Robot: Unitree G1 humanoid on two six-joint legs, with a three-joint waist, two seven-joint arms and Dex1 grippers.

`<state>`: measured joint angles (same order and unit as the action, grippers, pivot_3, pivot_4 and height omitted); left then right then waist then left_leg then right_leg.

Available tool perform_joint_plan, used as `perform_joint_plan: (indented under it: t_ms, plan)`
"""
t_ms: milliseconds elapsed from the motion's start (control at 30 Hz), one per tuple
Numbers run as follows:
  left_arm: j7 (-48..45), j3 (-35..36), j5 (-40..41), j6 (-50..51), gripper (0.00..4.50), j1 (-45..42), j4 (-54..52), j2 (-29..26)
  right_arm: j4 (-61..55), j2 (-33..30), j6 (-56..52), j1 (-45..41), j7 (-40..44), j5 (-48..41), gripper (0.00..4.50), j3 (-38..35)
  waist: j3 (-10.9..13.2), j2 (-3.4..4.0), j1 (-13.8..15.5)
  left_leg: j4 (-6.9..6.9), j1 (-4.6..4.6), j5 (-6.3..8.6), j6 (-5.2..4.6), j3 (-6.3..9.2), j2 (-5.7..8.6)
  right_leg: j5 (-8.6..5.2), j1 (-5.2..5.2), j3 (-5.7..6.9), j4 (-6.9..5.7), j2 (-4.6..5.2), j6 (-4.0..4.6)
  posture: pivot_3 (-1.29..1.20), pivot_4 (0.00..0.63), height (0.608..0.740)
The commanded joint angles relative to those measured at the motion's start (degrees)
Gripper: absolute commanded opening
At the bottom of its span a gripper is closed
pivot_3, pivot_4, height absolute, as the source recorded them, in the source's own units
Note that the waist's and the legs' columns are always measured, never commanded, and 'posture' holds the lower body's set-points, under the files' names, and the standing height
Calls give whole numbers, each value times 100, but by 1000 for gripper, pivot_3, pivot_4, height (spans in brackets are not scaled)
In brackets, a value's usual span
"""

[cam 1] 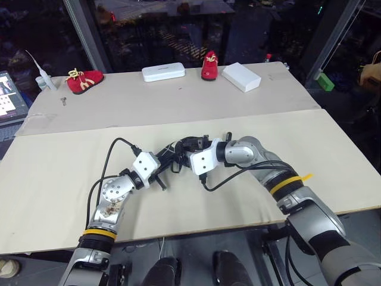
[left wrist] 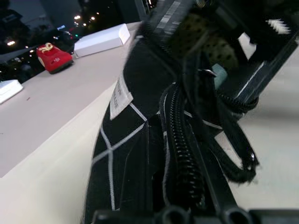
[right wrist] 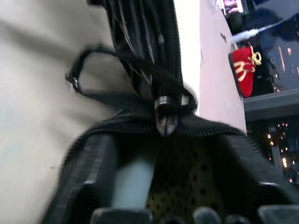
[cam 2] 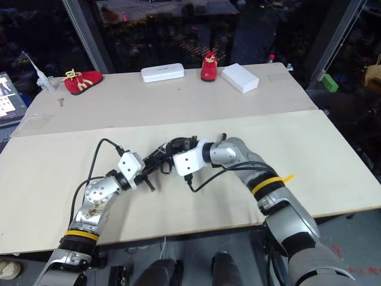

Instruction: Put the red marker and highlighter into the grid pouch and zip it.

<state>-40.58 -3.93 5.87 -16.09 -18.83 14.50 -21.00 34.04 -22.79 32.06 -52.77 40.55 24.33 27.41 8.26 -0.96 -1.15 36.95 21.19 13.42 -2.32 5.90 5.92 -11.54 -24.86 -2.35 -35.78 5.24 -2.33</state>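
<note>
The grid pouch [left wrist: 126, 154], black with white lines and a small white label [left wrist: 120, 95], hangs just above the middle of the table. My left gripper [cam 1: 168, 156] is shut on its near end. My right gripper [cam 1: 189, 145] stands open at the other end, its fingers either side of the gaping mouth. Inside the mouth lies the pale mint highlighter [right wrist: 133, 184]. The metal zipper pull [right wrist: 166, 114] sits at the mouth's far end, and the black wrist loop [right wrist: 88, 79] dangles beside it. The red marker is hidden.
At the back of the table [cam 1: 71, 161] stand two red miniature shoes [cam 1: 83, 79] [cam 1: 209, 65] and two white cases [cam 1: 162, 72] [cam 1: 241, 77]. A green block [cam 1: 325, 81] lies off the far right corner. A tablet [cam 1: 9, 95] is at the far left.
</note>
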Motion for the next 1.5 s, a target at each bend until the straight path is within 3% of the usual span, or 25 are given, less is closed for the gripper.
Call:
perform_joint_plan:
  t_ms: [33, 200, 333, 500, 600, 933, 1300, 1400, 1500]
  plan:
    - [46, -20, 17, 8, 0, -28, -244, 32, 182, -258, 151, -456, -259, -271, 3662, -524, 0, 0, 23, 0, 0, -1, 1, 0, 0, 0, 2, 0, 0, -1, 0, 0, 150, 740]
    - [108, -24, 0, 18, 0, -32, -236, 47, 115, -615, -354, -497, 563, -1453, 3662, -1211, 0, 0, 28, -4, 1, 0, 1, 1, -1, 0, 0, 1, 3, -1, 1, 0, 150, 740]
    - [149, 9, -15, 9, 0, 8, -242, 21, -1023, -953, -3096, -107, 1590, -3036, 3662, -2038, 0, 0, 35, -6, 6, 2, -4, 1, -5, 0, 1, 1, 7, -1, 1, 0, 150, 740]
    - [200, 41, -19, -21, 0, 59, -209, -20, -1902, -946, -5956, 386, 644, -3112, 3662, -2438, 0, 0, 31, -4, 11, 6, -9, 0, -9, 1, -7, -4, 4, 6, 2, 0, 150, 740]
    - [216, 34, -28, -36, 0, 70, -187, -24, -2187, -766, -7026, 589, 77, -3002, 3662, -2465, 0, 0, 28, -4, 14, 5, -7, -2, -11, 1, -13, -5, -2, 6, 3, 0, 150, 740]
    - [271, -3, -80, -49, 0, 50, -165, 1, -2184, 60, -8496, 663, -1180, -2667, 3662, -2211, 0, 1, 29, -1, 26, 3, -4, -10, -11, 4, -26, -4, -4, 6, 7, 0, 150, 740]
    - [338, -15, -125, -48, 0, 93, -194, 42, -1632, 586, -8622, 678, -1870, -2611, 3662, -2216, -1, 2, 10, -1, 26, 3, -4, -10, -10, 4, -26, -3, -5, 4, 7, 0, 150, 740]
    - [361, -5, -119, -31, 0, 105, -225, 41, -1229, 704, -8378, 748, -2115, -2525, 3005, -2210, -3, 2, -8, 0, 15, 2, -4, -10, -10, 4, -16, -3, -7, 3, 7, 0, 150, 740]
    - [381, 6, -112, -9, 0, 130, -293, 38, -1136, 697, -8261, 806, -2194, -2559, 1950, -2303, -3, 3, 0, 0, -8, 2, -4, -12, -10, 4, 6, -2, -7, 2, 7, 0, 150, 740]
